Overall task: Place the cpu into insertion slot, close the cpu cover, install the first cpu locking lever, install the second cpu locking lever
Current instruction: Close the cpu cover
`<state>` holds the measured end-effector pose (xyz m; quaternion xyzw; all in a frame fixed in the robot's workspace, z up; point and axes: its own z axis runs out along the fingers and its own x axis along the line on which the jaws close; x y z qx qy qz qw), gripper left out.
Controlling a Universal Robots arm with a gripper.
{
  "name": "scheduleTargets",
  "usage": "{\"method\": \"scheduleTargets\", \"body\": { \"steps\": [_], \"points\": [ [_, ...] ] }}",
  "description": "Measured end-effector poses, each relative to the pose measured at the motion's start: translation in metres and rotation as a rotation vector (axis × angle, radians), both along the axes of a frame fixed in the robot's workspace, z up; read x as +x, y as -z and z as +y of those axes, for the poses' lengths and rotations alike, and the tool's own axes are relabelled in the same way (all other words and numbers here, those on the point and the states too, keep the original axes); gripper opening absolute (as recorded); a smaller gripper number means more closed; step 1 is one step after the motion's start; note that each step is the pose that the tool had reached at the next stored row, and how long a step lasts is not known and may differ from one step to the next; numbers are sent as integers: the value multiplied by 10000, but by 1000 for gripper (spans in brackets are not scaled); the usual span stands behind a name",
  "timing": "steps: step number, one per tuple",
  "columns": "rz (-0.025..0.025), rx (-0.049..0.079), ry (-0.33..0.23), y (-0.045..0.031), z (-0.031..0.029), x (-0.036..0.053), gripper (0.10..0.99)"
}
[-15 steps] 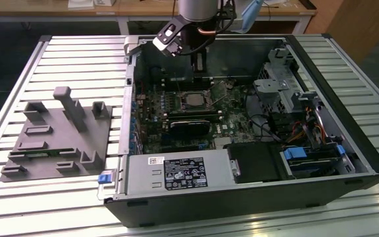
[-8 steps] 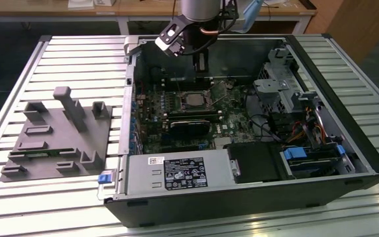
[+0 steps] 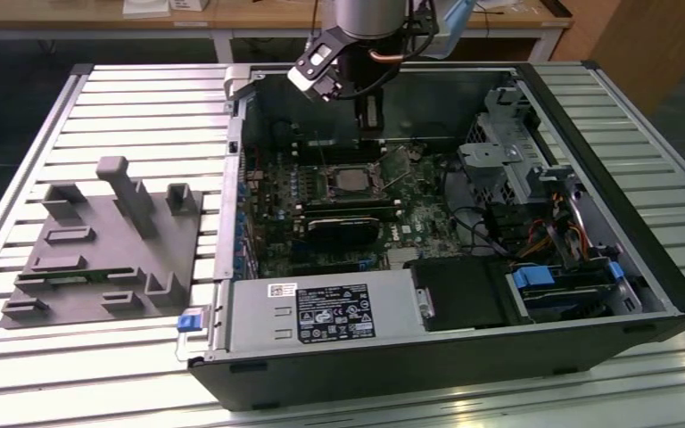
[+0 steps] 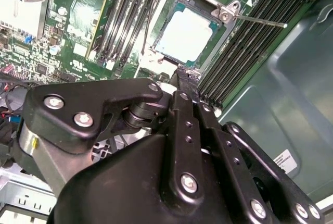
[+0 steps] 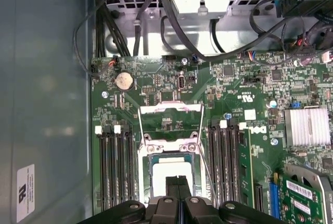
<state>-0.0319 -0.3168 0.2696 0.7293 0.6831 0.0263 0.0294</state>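
The cpu (image 5: 167, 174) lies flat in the insertion slot (image 5: 150, 165) on the green board, its silver top facing up. It also shows in the second wrist view (image 4: 186, 35) and the exterior view (image 3: 350, 176). The cpu cover (image 5: 170, 108) is swung open away from the slot, and green board shows through its window. A thin locking lever (image 4: 260, 22) sticks out sideways from the slot's corner, unlatched. My gripper (image 5: 178, 190) hangs just above the chip's edge, its fingers shut together with nothing between them. The exterior view shows the gripper (image 3: 370, 134) inside the case, over the board's far part.
Long black memory slots (image 5: 117, 166) flank the socket on both sides. A finned heatsink (image 5: 307, 126) and black cables (image 5: 182, 36) lie nearby. The case wall (image 3: 242, 178), power supply (image 3: 318, 316) and drive cage (image 3: 498, 165) surround the board. A grey fixture plate (image 3: 99, 245) lies outside the case.
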Motion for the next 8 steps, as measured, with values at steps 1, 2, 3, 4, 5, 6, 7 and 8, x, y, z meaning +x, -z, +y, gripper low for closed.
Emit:
{"method": "scheduleTargets", "body": {
  "steps": [1, 2, 3, 4, 5, 6, 7, 8],
  "points": [
    [0, 0, 0, 0, 0, 11, 106],
    [0, 0, 0, 0, 0, 20, 106],
    [0, 0, 1, 0, 0, 29, 106],
    [0, 0, 0, 0, 0, 39, 106],
    [0, 0, 1, 0, 0, 49, 106],
    [0, 0, 0, 0, 0, 58, 106],
    [0, 0, 0, 0, 0, 67, 106],
    [0, 0, 1, 0, 0, 76, 106]
  ]
}}
